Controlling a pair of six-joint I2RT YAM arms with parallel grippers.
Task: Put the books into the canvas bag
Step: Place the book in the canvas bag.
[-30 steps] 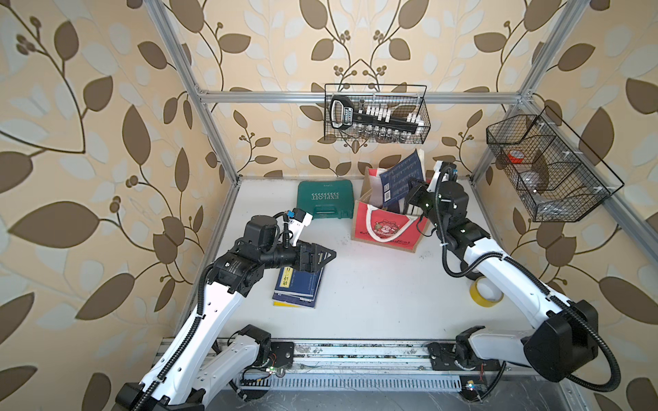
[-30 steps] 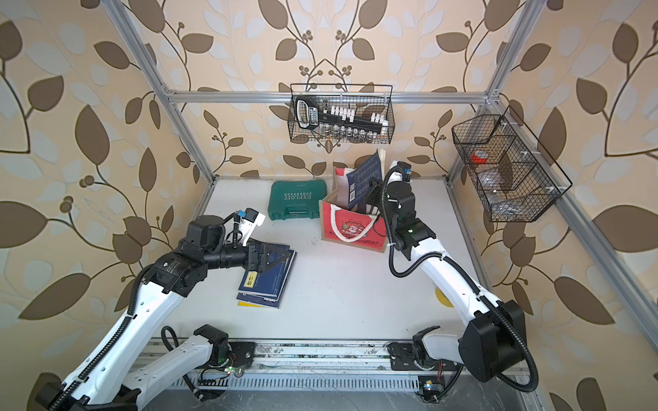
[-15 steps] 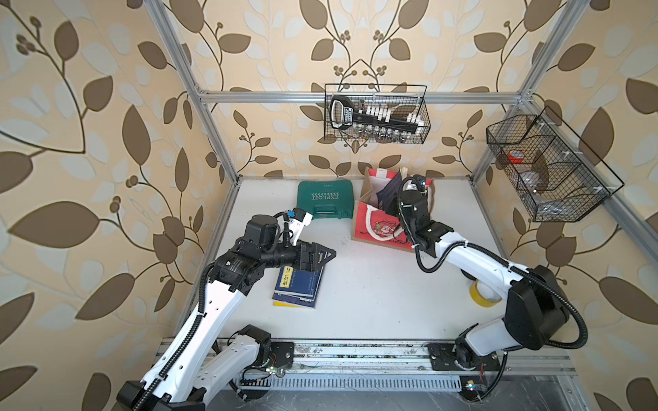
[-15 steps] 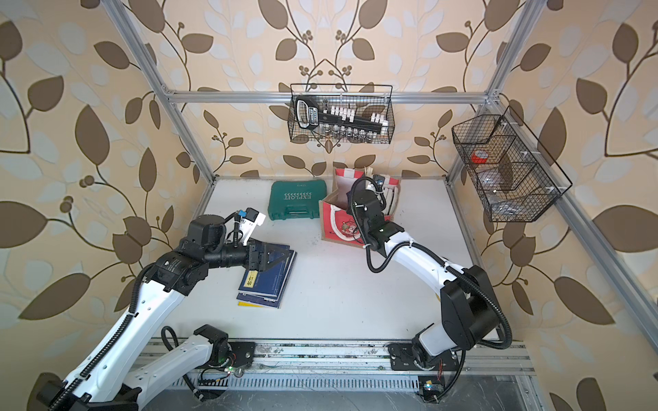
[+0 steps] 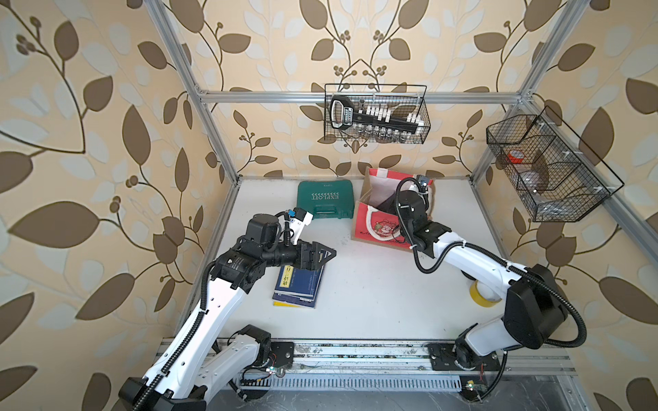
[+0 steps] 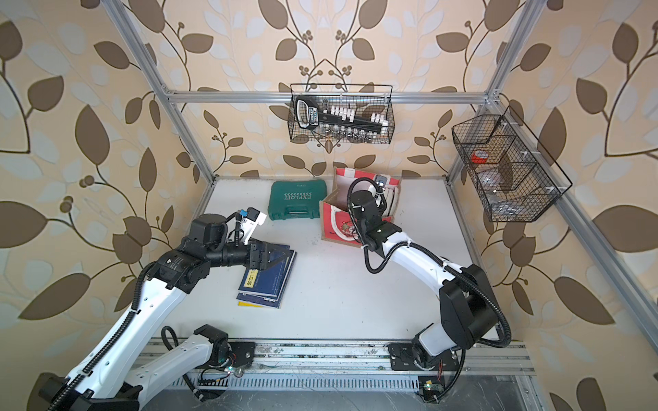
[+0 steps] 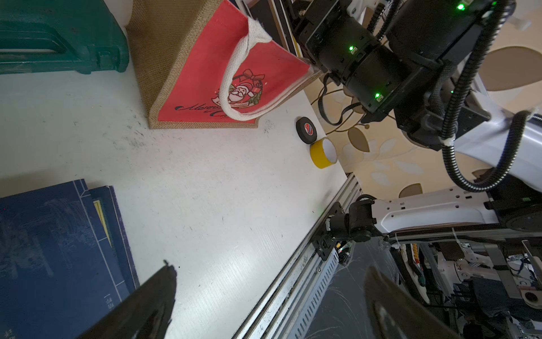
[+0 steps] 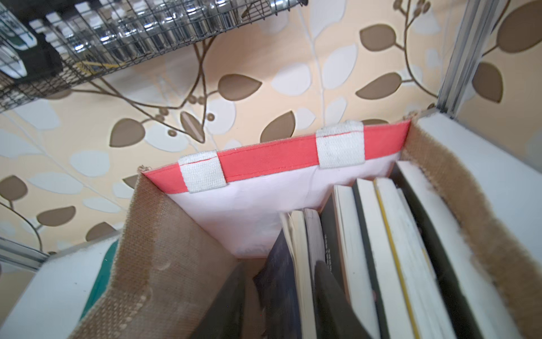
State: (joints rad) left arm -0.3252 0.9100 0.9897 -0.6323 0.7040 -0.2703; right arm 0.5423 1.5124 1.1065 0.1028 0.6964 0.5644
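Note:
The canvas bag (image 5: 370, 224) (image 6: 334, 220) stands at the back of the table, red-fronted with a white rope handle. My right gripper (image 8: 278, 293) reaches down inside it. Its jaws stand apart on either side of a dark book (image 8: 281, 264), with a gap showing on one side. Several more books (image 8: 381, 234) stand on edge in the bag beside it. A stack of navy books (image 5: 299, 288) (image 6: 265, 284) (image 7: 52, 249) lies flat on the table. My left gripper (image 5: 325, 256) (image 7: 269, 273) hovers over the stack's far end, open and empty.
A green tool case (image 5: 325, 199) lies left of the bag. A yellow tape roll (image 7: 322, 152) and a black tape roll (image 7: 306, 130) sit near the right edge. Wire baskets hang on the back wall (image 5: 375, 114) and the right wall (image 5: 544, 167).
The right arm has brought the dark book down from above the bag into it, and its jaws have parted. The left arm has not moved.

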